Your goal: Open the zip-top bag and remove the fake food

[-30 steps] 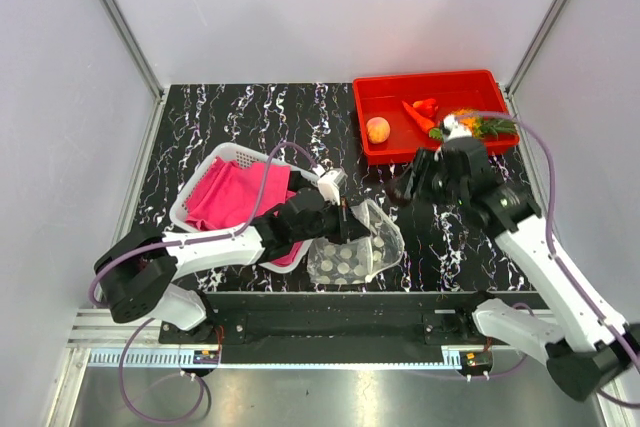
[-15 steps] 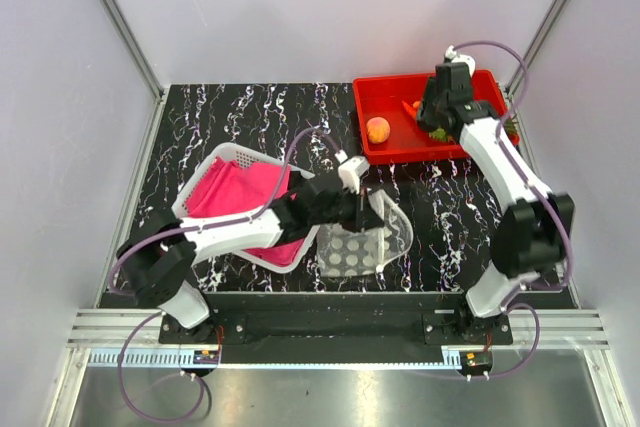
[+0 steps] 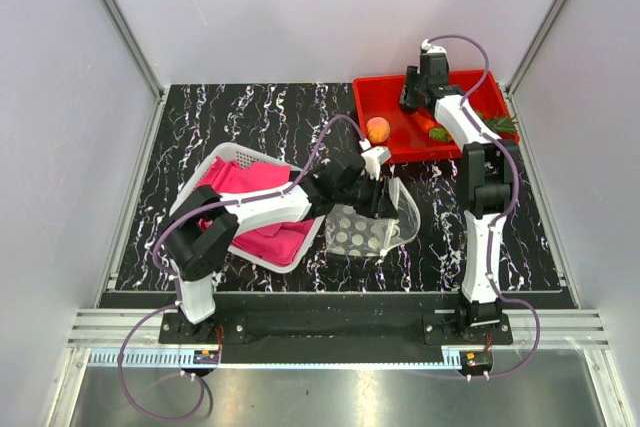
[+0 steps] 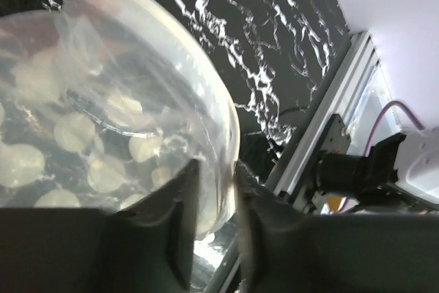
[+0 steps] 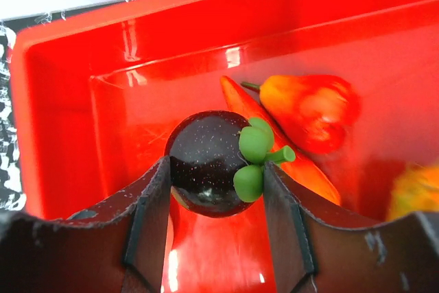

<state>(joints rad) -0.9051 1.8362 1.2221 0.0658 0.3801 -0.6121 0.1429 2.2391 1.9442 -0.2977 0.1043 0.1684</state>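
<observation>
Top external view had the zip-top bag slumped on the marbled table just off the red tray, on the side nearer the arm bases, and the left gripper was right there at the bag's tray-facing edge! Left wrist view brought it close: the jaws stood only a narrow slit apart, the bag's clear rim ran through that slit, the dotted film billowed out beyond the fingertips, and no firm pinch showed. Over at the red tray, the right gripper hung inside it, toward the far wall, and it was clamped on a dark round fruit with a green cap, one finger pressed on each flank. Behind that fruit, on the tray floor, lay an orange carrot-like piece with a red piece right beside it. A peach-orange fruit sat at the tray's left end, the piece nearest the bag. The white mesh basket with its pink cloth sat past the bag, farther from the tray.
</observation>
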